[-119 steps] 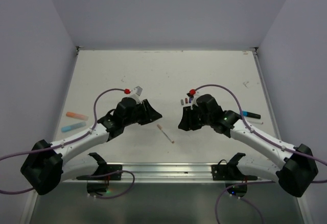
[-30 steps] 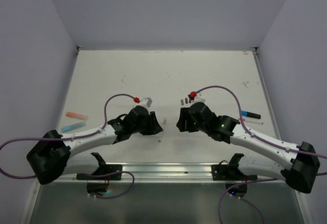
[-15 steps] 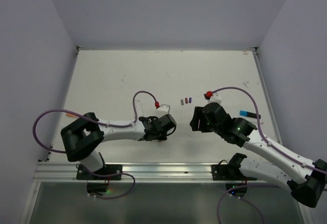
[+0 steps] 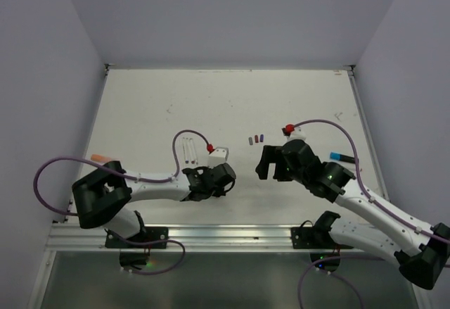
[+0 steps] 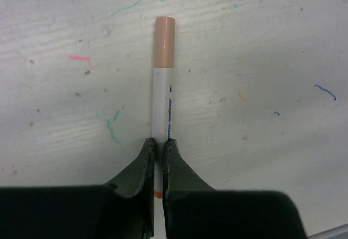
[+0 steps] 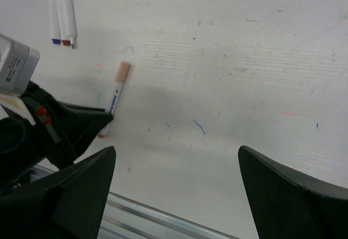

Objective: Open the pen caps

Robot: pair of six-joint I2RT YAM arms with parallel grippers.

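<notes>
Item: left gripper (image 5: 157,143) is clenching the rear of a white pen (image 5: 162,103) lying on the table (image 5: 261,43). Its peach cap (image 5: 163,42) is sitting on the far tip. Right gripper (image 6: 176,151) is hanging spread, empty. Risk: barrel slipping in the pinch during the cap pull.

You have a matt white table (image 5: 261,43), ink-scuffed; the pen's barrel (image 5: 162,108) and peach cap (image 5: 163,42) look smooth plastic; the near rail (image 4: 225,235) is bare metal.
</notes>
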